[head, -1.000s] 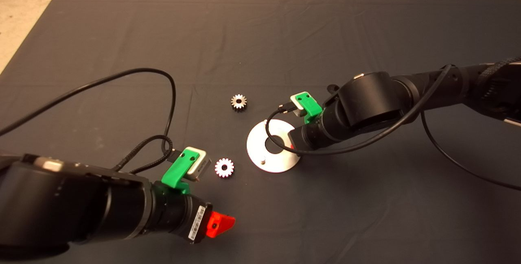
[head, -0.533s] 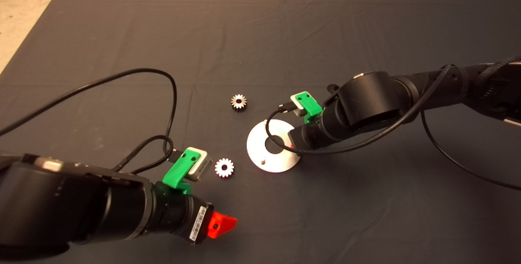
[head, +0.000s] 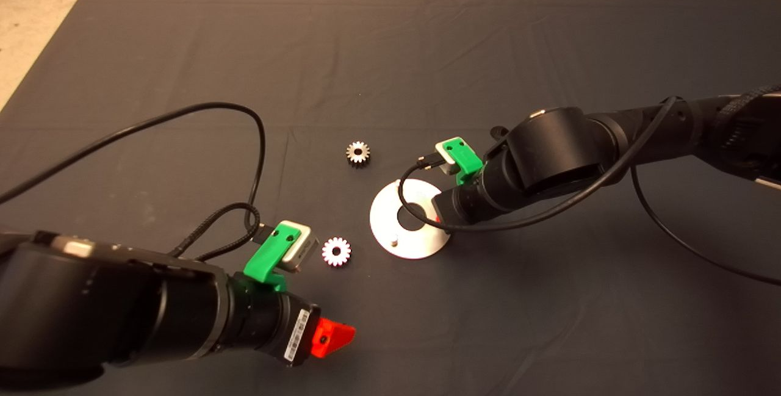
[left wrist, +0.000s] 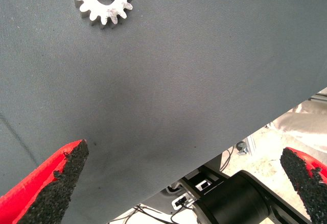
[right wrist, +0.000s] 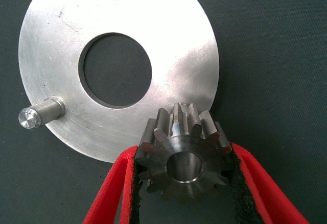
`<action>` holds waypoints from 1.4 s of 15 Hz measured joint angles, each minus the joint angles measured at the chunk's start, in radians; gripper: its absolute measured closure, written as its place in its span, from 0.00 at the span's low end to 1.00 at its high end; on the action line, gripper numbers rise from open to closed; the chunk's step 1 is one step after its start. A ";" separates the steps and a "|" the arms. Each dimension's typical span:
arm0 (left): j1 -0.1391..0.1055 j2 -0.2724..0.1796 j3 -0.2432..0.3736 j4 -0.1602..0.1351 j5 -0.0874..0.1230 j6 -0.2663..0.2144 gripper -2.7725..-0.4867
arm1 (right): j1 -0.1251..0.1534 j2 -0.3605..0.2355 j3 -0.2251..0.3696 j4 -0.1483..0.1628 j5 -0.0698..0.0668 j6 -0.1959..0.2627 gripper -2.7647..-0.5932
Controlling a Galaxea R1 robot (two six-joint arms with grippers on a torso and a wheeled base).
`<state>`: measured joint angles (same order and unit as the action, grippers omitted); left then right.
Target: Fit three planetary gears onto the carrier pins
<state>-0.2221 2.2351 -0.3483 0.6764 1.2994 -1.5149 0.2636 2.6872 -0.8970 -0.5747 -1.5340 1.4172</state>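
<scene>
Gleaming toothed gear [right wrist: 184, 163], dark hole, red fingers [right wrist: 115, 193] pinching

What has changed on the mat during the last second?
Almost nothing. The left gripper crept slightly to the right. The right gripper stays shut on a gear over the disc, and the two loose gears did not move.

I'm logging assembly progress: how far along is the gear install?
No gear shows seated on the two bare pins in view. The right gripper holds one gear over the disc. Two gears lie loose on the mat; the open left gripper waits nearby.
</scene>
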 joint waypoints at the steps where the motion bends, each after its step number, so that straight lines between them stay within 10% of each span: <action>1: 0.000 0.000 0.000 0.000 0.000 0.000 0.01 | 0.000 0.000 0.000 0.000 0.000 0.000 0.83; 21: 0.000 0.000 0.000 0.000 -0.001 0.000 0.01 | 0.000 0.000 -0.020 -0.001 0.000 0.000 0.84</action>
<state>-0.2221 2.2351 -0.3483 0.6764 1.2979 -1.5150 0.2636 2.6877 -0.9169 -0.5753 -1.5340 1.4177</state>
